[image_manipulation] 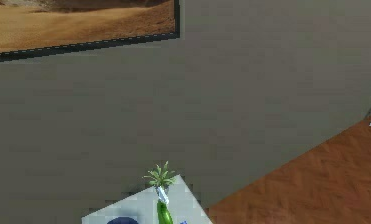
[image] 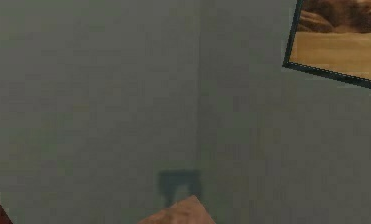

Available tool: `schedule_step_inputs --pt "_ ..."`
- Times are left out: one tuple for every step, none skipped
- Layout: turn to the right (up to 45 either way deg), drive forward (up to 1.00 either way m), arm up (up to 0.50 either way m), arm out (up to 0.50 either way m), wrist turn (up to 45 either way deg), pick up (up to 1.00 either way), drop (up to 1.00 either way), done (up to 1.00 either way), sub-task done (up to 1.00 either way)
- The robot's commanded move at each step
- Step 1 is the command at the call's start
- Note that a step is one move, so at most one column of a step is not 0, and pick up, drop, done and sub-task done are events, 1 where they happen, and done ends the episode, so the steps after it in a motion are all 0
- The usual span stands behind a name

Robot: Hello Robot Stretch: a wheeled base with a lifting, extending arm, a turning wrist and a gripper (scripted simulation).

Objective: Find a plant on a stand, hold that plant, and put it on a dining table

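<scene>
A small plant with spiky green leaves rises from a green pot or bottle at the bottom middle of the arm side view. It stands on a pale white top, which may be the stand, close against a grey wall. A dark blue thing lies on that top, left of the plant.
A framed sandy-coloured picture hangs on the grey wall above the plant, and again at the forward view's upper right as a picture. Red-brown wooden floor lies to the right. A brown wooden corner shows below a wall corner.
</scene>
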Motion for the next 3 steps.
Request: schedule_step_inputs --pt "0.0 0.0 0.18 0.0 0.0 0.0 0.0 0.0 0.0" --pt "0.0 0.0 0.0 0.28 0.0 0.0 0.0 0.0 0.0" --pt "0.0 0.0 0.0 0.0 45.0 0.0 0.0 0.0 0.0"
